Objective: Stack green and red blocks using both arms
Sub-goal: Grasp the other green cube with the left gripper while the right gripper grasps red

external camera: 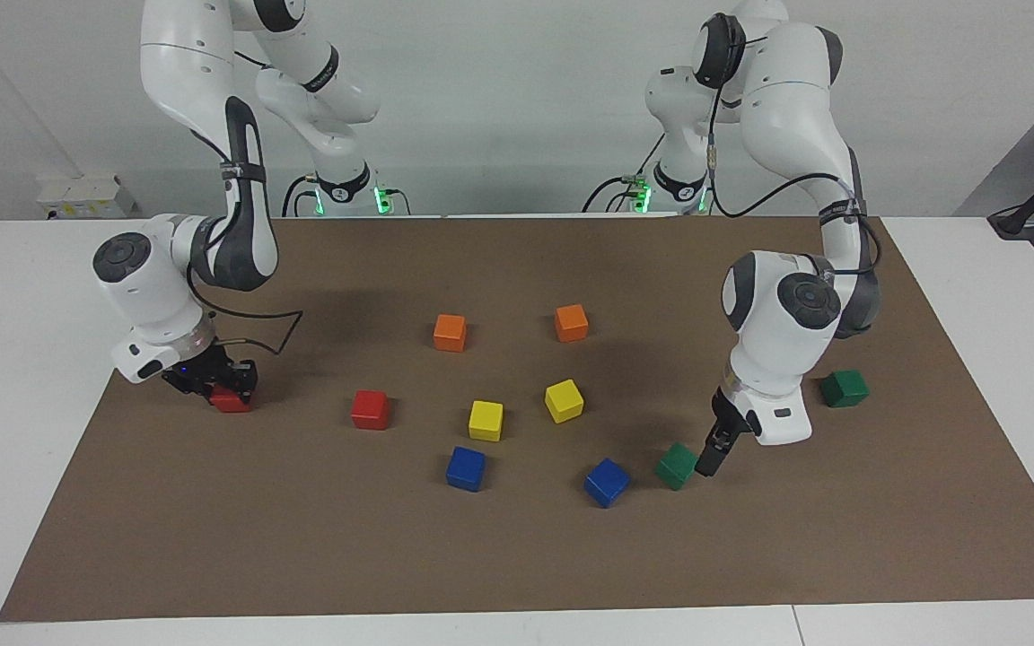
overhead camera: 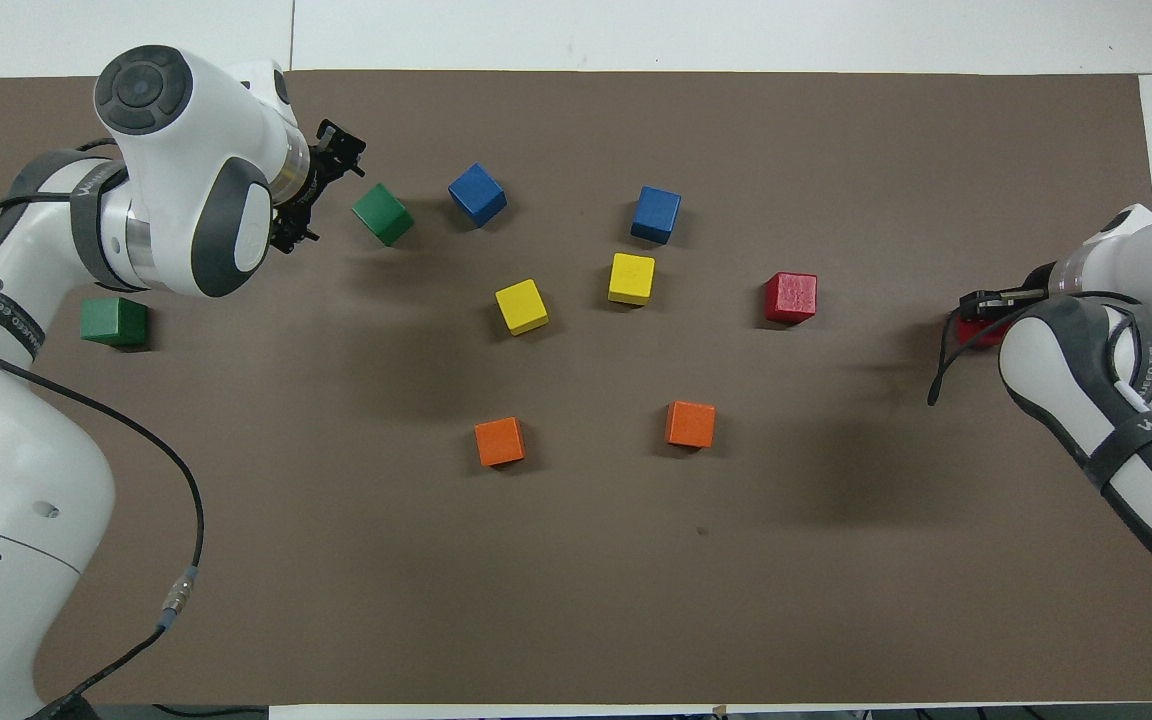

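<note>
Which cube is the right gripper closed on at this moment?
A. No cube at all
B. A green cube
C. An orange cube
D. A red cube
D: in the facing view the right gripper is shut on a red cube at the right arm's end of the mat, while the left gripper stands open beside a green cube without holding it.

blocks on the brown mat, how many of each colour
small red wooden cubes: 2
small green wooden cubes: 2
small blue wooden cubes: 2
small yellow wooden cubes: 2
small orange wooden cubes: 2
total: 10
</note>
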You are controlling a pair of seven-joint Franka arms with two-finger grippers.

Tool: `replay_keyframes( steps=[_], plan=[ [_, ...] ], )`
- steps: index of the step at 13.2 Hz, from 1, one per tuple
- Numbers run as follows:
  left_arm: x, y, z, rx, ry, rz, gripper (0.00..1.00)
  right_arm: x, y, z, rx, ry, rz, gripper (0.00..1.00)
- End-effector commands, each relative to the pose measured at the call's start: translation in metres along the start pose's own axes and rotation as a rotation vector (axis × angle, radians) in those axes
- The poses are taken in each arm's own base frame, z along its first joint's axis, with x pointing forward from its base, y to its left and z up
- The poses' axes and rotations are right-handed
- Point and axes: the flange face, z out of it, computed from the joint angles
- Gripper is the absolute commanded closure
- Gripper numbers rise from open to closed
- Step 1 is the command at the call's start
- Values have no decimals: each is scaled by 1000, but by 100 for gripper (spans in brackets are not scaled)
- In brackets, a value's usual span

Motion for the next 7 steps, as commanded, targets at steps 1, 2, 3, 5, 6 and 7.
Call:
replay_keyframes(
  steps=[1, 2, 3, 5, 6, 7],
  plan=[
    [-7, 13, 11, -13, 9, -21, 0, 0, 1, 0, 14, 24, -13, 93],
    [-11, 23, 15, -14, 6, -19, 0, 0, 0, 0, 14, 24, -14, 39],
    [-14, 31, 24, -1, 0, -26, 0, 1, -2, 0, 15, 24, -8, 0],
    [-13, 34, 24, 10, 7, -21, 0, 2, -1, -1, 14, 25, -13, 0],
    [-13, 34, 25, 17, 12, -16, 0, 2, -1, -6, 14, 22, -14, 0],
    [-15, 34, 27, 20, 15, -10, 0, 3, -1, -14, 14, 27, -16, 0]
  ],
)
